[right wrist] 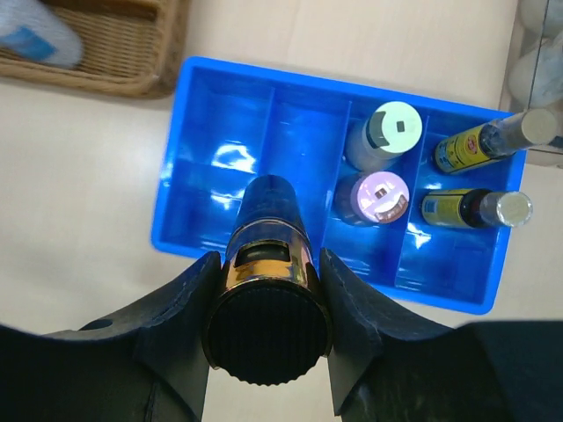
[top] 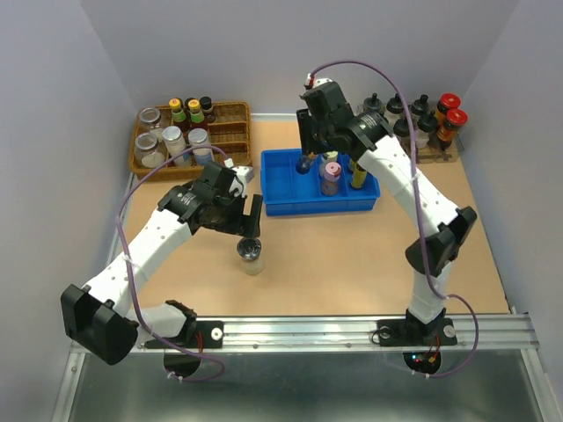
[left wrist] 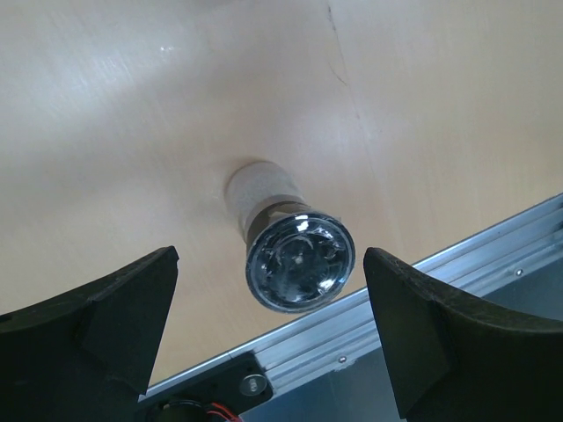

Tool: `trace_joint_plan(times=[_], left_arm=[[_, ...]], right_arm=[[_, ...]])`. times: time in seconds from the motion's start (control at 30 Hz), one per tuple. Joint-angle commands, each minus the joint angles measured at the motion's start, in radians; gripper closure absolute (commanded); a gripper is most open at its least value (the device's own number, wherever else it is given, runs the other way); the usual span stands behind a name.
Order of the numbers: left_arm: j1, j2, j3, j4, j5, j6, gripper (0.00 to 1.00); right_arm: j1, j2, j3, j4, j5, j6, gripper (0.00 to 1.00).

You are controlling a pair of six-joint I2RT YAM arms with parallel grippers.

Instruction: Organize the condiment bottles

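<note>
My right gripper [right wrist: 268,294] is shut on a slim dark-capped bottle [right wrist: 267,264], held tilted over a left-middle compartment of the blue tray [right wrist: 169,215]; whether its base touches the floor I cannot tell. In the tray stand a pink-lidded jar [right wrist: 380,195], a pale-green-lidded jar [right wrist: 394,128] and two yellow dark-capped bottles [right wrist: 464,149] [right wrist: 462,207]. A silver-lidded clear jar [left wrist: 299,261] stands alone on the table near the front rail. Just above it, my left gripper [left wrist: 271,264] is open, its fingers [left wrist: 114,316] apart from the lid on both sides.
A wicker basket [top: 230,112] with several jars and bottles sits at the back left. At the back right is a rack [top: 431,151] of clear cruets and red-capped bottles [top: 450,110]. The metal rail [top: 308,330] runs along the table's near edge.
</note>
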Motion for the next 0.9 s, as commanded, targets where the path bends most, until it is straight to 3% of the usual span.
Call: trace_joint_plan(times=[0.0,0.23,0.47,0.87], left_arm=[[-0.05,0.01,-0.012,0.01,-0.023,-0.024,0.01],[-0.108,0.057,-0.027,0.032,-0.069,-0.033,0.01],[-0.122,0.085,-0.038,0.035,-0.121,-0.024,0.01],[-0.142,0.131,-0.069,0.067,-0.098,-0.004,0.01]], right_arm=[[-0.036,0.096,0.104,0.049,0.005,-0.034,1.0],[-0.084,0.237,0.193,0.068,0.052,-0.041,1.0],[-0.148,0.324,0.221,0.091,-0.038,-0.042,1.0],[-0.156,0.456,0.295,0.141,-0.12,-0.057,1.0]])
